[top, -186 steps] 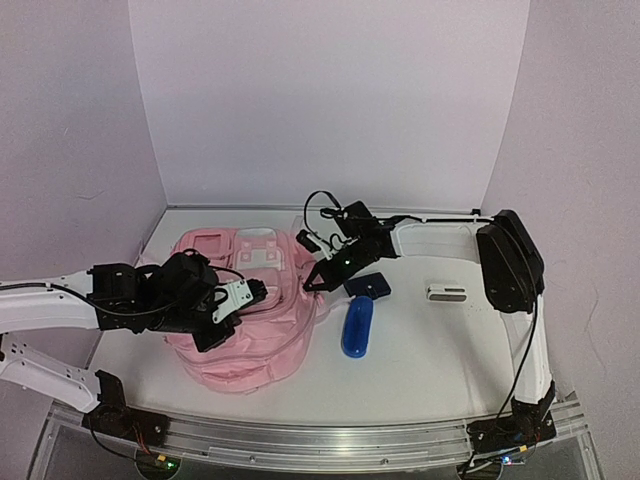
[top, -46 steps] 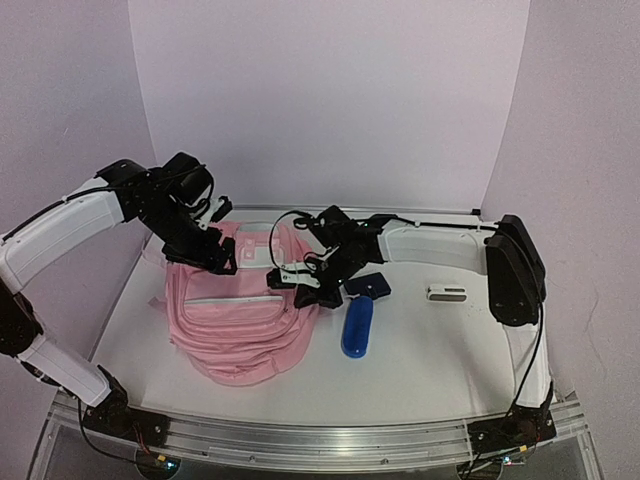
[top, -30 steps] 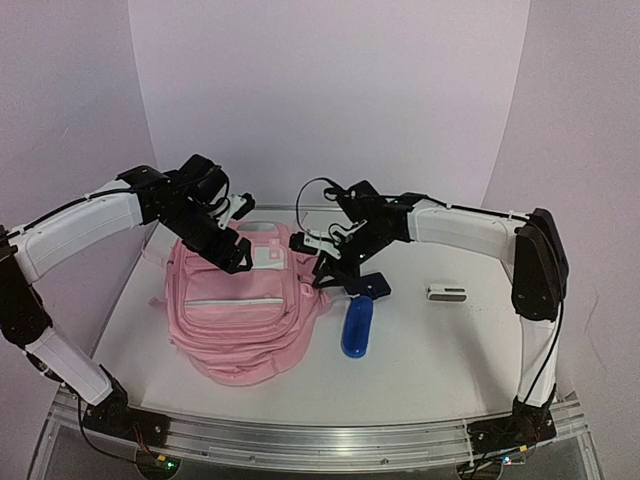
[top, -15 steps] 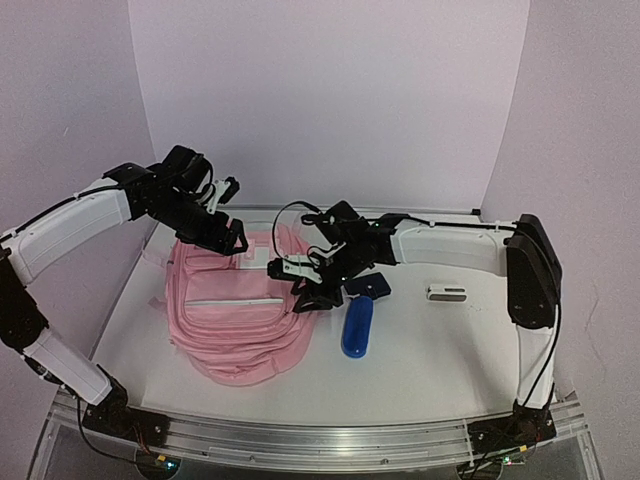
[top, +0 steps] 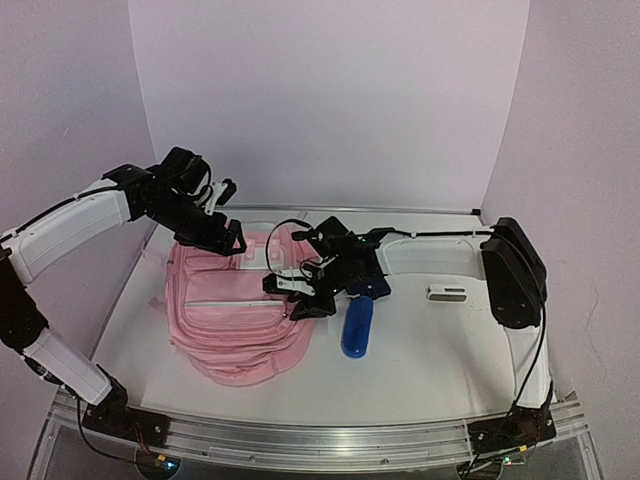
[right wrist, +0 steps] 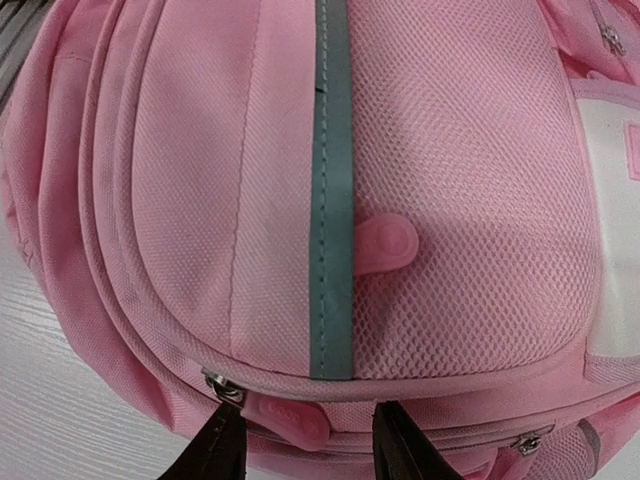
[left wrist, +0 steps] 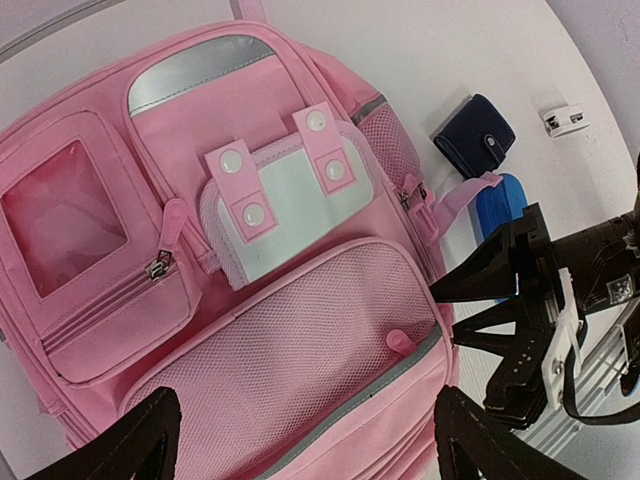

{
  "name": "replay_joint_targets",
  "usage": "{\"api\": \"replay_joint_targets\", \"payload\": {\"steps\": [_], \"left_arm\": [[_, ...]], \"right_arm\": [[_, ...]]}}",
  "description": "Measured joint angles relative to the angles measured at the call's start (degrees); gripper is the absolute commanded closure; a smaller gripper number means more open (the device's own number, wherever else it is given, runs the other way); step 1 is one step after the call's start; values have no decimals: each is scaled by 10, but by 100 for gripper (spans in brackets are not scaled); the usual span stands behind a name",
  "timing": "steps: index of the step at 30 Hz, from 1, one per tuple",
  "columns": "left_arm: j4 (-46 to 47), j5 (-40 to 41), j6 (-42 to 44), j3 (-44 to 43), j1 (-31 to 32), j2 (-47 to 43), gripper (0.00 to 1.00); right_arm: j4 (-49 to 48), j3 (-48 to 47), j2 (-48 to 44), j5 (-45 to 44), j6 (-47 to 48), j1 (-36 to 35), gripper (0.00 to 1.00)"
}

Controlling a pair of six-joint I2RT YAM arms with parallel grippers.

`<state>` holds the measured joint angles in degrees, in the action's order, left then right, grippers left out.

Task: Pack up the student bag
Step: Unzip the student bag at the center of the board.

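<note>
The student bag (top: 235, 325) is a pink backpack lying front up on the left half of the table. My left gripper (top: 222, 238) hangs open above the bag's top end; in the left wrist view its fingers (left wrist: 140, 445) stand wide apart over the mesh front pocket (left wrist: 300, 370), touching nothing. My right gripper (top: 292, 298) is at the bag's right edge. In the right wrist view it (right wrist: 310, 455) is open, with a pink zip pull (right wrist: 290, 420) lying between its fingers, close to the left one. A second pink pull (right wrist: 385, 245) sits on the mesh pocket.
A blue oblong case (top: 357, 328) lies just right of the bag. A navy wallet (top: 372, 288) sits behind it, under the right forearm. A small white object (top: 446, 293) lies further right. White walls close in the back and both sides.
The right arm, raised a second ago, has come down and left to the bag's right edge, its jaws now a little wider. The left gripper has drawn back slightly toward the bag's top.
</note>
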<state>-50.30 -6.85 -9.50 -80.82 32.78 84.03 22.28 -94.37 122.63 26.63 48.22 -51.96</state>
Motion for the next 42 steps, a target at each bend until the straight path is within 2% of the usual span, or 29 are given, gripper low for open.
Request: {"api": "replay_joint_targets", "payload": {"steps": [3,5,12,20,25,30,42], "left_arm": [[0,-1,-1,6,-2,-1,14],[-2,-1,-3,10,-2,-2,14],[-23,5,16,25,-8,-31,14],[-51,2,54,22,-16,-28,16],[-21,-40,66,-35,-16,65,20],[22,-87,65,-119,-16,184,23],[82,-170,50,-243,-19,329,28]], "right_arm": [[-3,0,1,-7,11,-8,90],[-5,0,3,-16,18,-14,100],[-11,0,4,-37,25,-18,100],[39,-20,-24,-24,-46,14,100],[56,-55,-25,-22,-94,64,100],[58,-50,-31,-35,-130,91,100],[32,-9,-47,-72,-161,79,100]]}}
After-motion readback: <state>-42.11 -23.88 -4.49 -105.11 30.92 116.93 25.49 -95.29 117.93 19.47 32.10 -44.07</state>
